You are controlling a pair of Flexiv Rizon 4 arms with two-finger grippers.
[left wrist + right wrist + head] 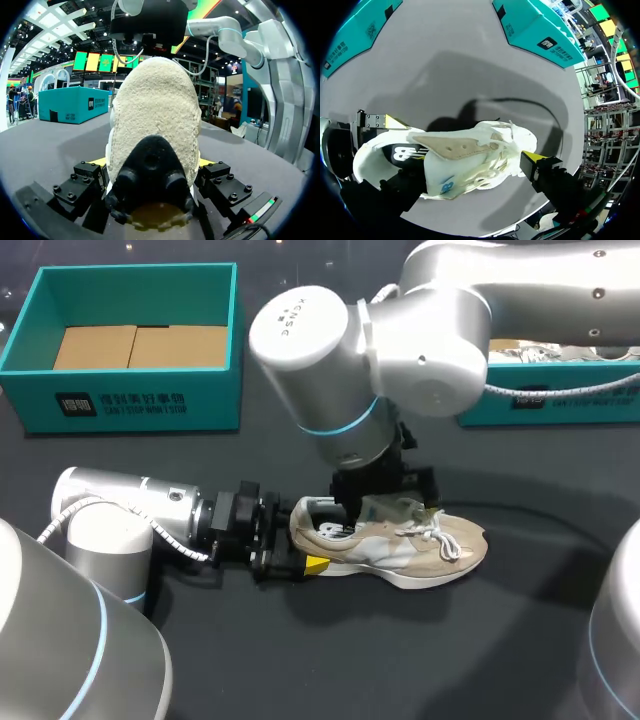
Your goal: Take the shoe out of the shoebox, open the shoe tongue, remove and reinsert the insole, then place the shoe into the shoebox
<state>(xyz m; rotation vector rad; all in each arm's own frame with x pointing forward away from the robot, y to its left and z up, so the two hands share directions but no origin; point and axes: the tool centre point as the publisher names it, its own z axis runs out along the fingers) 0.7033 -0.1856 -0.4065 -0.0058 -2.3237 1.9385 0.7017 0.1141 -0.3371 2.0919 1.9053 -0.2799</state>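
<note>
My left gripper (pixel 152 162) was clenched on the heel (pixel 155 115) of the one shoe (pixel 430 550), a yellow-tipped finger (pixel 100 161) pressed against each side. In the left wrist view the heel was a rounded dome of nubbly cream fabric with a black moulded tab at its base. My right gripper (pixel 380 502) hung over the shoe's opening, just above the tongue (pixel 455 147), a pale flap with a blue logo. It was not gripping anything.

The shoe stood on its sole on the table (pixel 400 660), outside both boxes, with its toe pointing away from the left gripper. It had a beige upper, a white sole and white laces (pixel 430 525) lying loose.

I counted two teal shoeboxes, both of stiff card. The nearer shoebox (pixel 120 400) sat beyond my left arm, open-topped and showing two brown cardboard panels inside. The second box (pixel 560 405) was partly hidden behind my right arm. The table was matt dark grey.
</note>
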